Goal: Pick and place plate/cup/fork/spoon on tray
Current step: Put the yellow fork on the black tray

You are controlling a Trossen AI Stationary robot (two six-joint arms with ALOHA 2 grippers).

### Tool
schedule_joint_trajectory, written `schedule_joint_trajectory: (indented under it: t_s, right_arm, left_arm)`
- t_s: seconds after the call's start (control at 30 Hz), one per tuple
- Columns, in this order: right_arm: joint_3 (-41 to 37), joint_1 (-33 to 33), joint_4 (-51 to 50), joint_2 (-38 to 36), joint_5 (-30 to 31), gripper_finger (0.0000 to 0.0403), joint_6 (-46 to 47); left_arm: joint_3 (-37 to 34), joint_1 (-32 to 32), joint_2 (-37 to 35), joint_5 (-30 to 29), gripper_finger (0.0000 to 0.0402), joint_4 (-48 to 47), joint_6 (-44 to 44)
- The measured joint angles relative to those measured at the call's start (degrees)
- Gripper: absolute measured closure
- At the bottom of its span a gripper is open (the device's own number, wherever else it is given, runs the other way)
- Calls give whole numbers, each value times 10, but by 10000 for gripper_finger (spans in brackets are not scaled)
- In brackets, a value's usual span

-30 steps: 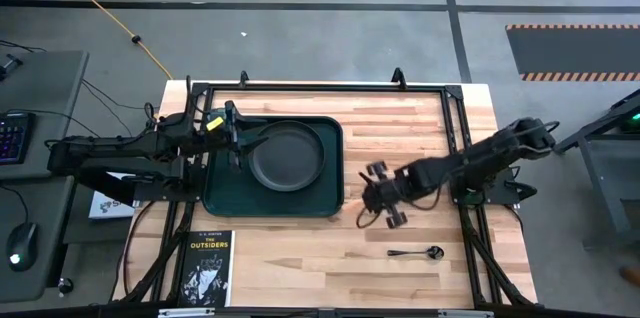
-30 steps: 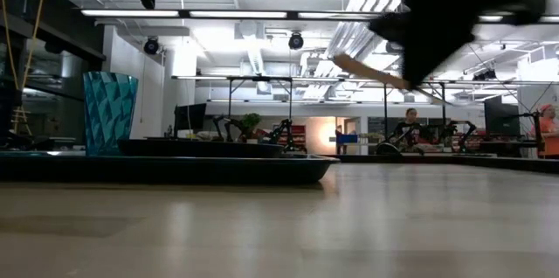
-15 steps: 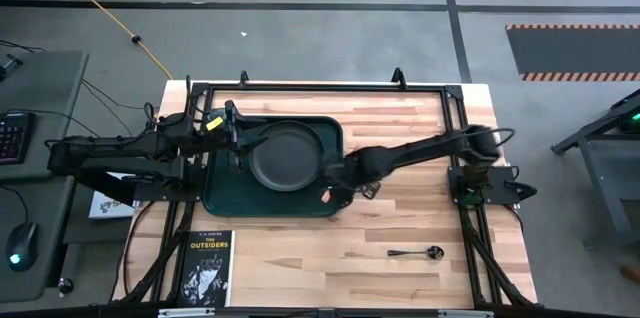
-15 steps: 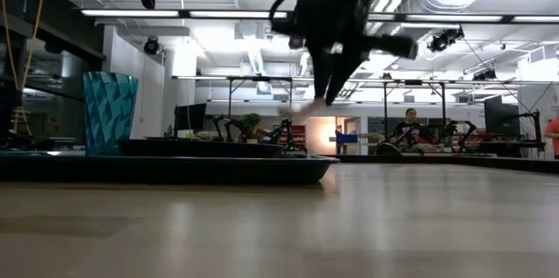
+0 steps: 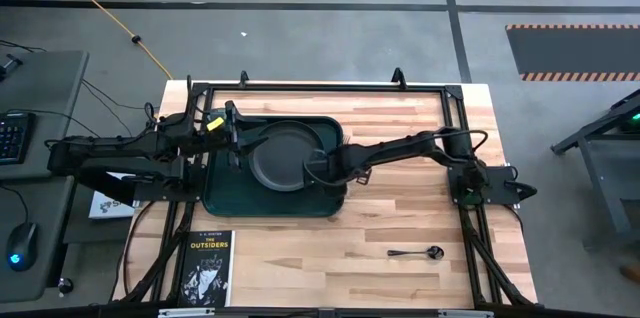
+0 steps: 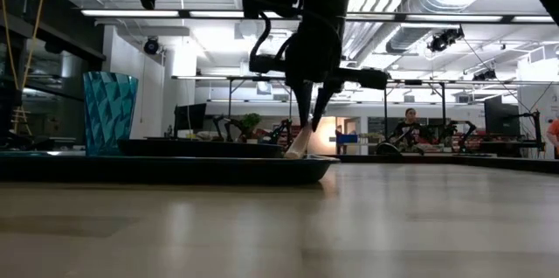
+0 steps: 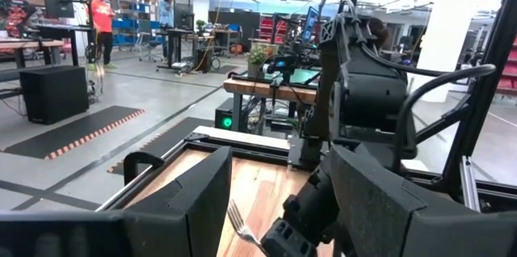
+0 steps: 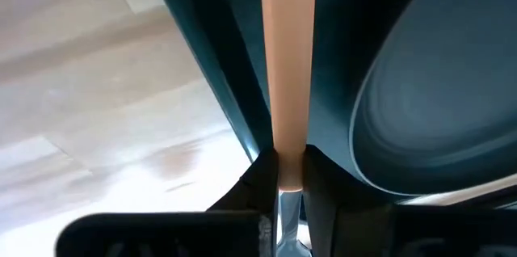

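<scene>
The dark green tray (image 5: 225,193) lies on the table's left half and bears the dark plate (image 5: 285,153). The low view shows the teal cup (image 6: 109,112) upright at the tray's (image 6: 175,169) left end. My right gripper (image 5: 322,170) hangs over the tray's right part, beside the plate, shut on the fork (image 8: 287,63). The fork's tines (image 7: 238,221) stick out behind the fingers. My left gripper (image 5: 236,143) waits open and level over the tray's left part. The dark spoon (image 5: 415,252) lies on the wood at the near right. My right gripper pinches the fork's tan handle at the end beside the metal neck (image 8: 287,160) between its two fingers. The fingers slant down from the table's right, and the handle runs on past them the way they point. Its free end (image 6: 299,147) hangs down at the tray's rim; whether it touches I cannot tell.
A black book with yellow lettering (image 5: 208,266) lies at the table's near left corner. A black frame rail (image 5: 330,88) runs round the tabletop. Bare wood stretches between the tray and the spoon.
My right gripper has swung from the table's middle right toward the left, ending over the tray's right part, and has sunk a little. It has rolled and tipped downward, so the fork, slanting before, now hangs handle-down. It has stayed shut on the fork.
</scene>
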Motion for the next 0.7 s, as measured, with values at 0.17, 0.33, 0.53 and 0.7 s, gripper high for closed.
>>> schedule_joint_trajectory:
  t_s: [0.17, 0.33, 0.53, 0.7]
  right_arm:
    - [0, -2, 15, 0, 1, 386, -45]
    - [0, -3, 31, 0, -6, 386, -72]
    - [0, -9, 36, 0, -7, 386, -103]
    - [0, -11, 49, 0, -18, 386, -114]
  left_arm:
    - [0, 0, 0, 0, 200, 1, 0]
    - [0, 0, 0, 0, 200, 1, 0]
    - [0, 0, 0, 0, 200, 2, 0]
    - [0, 0, 0, 0, 200, 2, 0]
